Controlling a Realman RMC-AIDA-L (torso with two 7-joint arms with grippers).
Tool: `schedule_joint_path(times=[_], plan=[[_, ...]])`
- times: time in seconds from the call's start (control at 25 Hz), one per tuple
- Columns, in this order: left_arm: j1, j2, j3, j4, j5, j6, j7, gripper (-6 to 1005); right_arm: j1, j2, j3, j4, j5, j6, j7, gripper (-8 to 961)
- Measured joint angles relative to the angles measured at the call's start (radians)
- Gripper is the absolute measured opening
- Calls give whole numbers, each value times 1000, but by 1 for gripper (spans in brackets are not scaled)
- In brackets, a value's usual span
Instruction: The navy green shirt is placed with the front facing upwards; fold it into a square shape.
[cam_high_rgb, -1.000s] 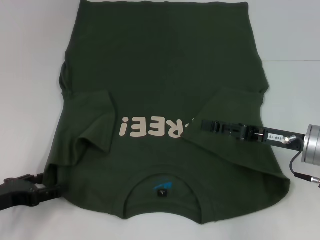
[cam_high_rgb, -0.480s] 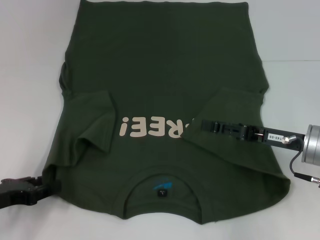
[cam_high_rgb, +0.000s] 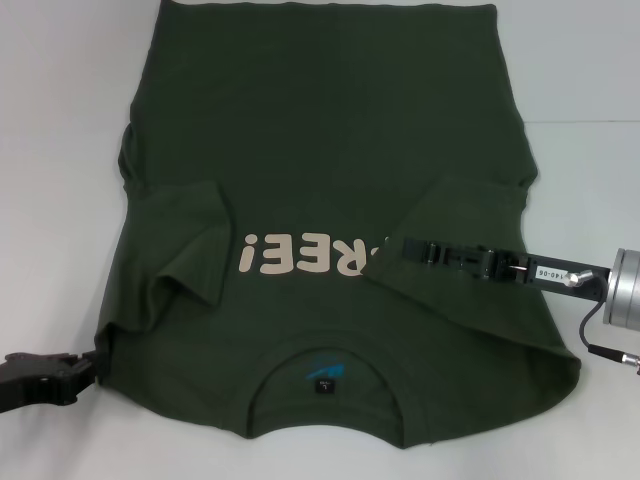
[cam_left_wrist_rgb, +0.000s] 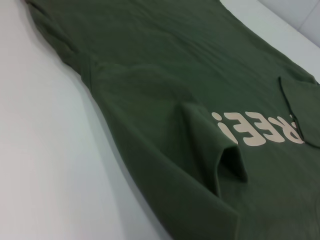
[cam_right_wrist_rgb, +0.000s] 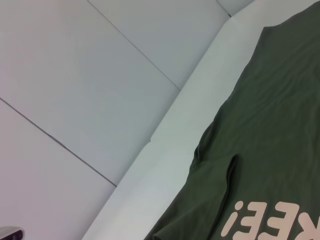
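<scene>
The right tool (cam_high_rgb: 412, 249) reaches in over the shirt from the right side, its black tip hovering above the folded-in right sleeve just beside the first letters of the print. From here I cannot tell whether it is spread or pressed together, nor whether any cloth is caught in it. The left tool (cam_high_rgb: 85, 368) sits low at the near left edge of the shirt, its black tip touching or just meeting the cloth near the shoulder; again I cannot tell how far open it is.

The large dark olive-green short-sleeved cotton T-shirt (cam_high_rgb: 320, 130) lies flat, front up, on the white worktop (cam_high_rgb: 60, 150), collar toward the robot and hem at the far side. Both sleeves are folded inward over the chest, on either side of the cream "FREE!" lettering (cam_high_rgb: 300, 255). A small blue label (cam_high_rgb: 322, 372) shows inside the round neck.

The left wrist view gives the left sleeve fold close up, standing a little proud of the body cloth with an open pocket beneath it. The right wrist view takes in the pale panelled wall (cam_right_wrist_rgb: 75, 75) beyond the worktop's edge.
</scene>
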Motion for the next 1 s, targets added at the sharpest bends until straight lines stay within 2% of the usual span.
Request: schedule_joint_path(times=[0.36, 1.0], plan=[[-7, 0, -3, 0, 1, 0, -4, 29, 0, 0, 0, -1, 2, 4, 0, 926], [11, 3, -12, 68, 2, 34, -58, 29, -9, -14, -3, 0, -3, 2, 10, 926]])
